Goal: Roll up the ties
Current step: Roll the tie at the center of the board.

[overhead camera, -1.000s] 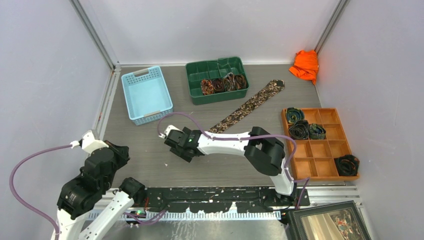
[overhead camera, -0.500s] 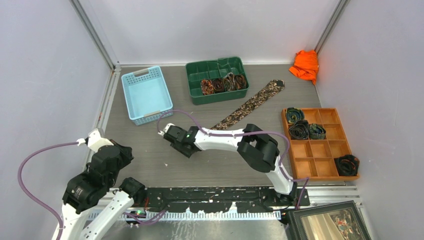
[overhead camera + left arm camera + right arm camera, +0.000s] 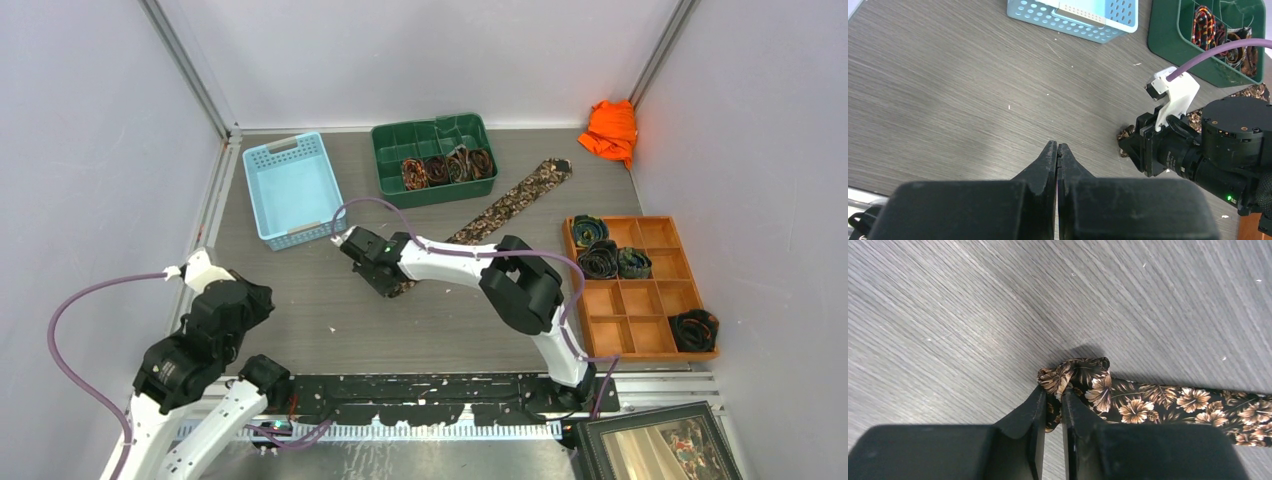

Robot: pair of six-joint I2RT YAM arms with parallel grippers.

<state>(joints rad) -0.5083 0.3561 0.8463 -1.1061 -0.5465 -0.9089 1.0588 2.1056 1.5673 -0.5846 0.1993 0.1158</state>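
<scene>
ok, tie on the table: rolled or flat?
Mostly flat: the floral tie lies stretched out across the table; only its narrow end is curled over, pinched in the right tool.

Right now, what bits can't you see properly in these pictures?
- Top view: the flat tie's narrow end is hidden under the right gripper.
- Right wrist view: that tie runs off the right edge, so its wide end is cut off.
- Top view: the rolled ties in the green bin are too small to count for sure.
- Top view: the picture frame is cut off by the bottom edge.
</scene>
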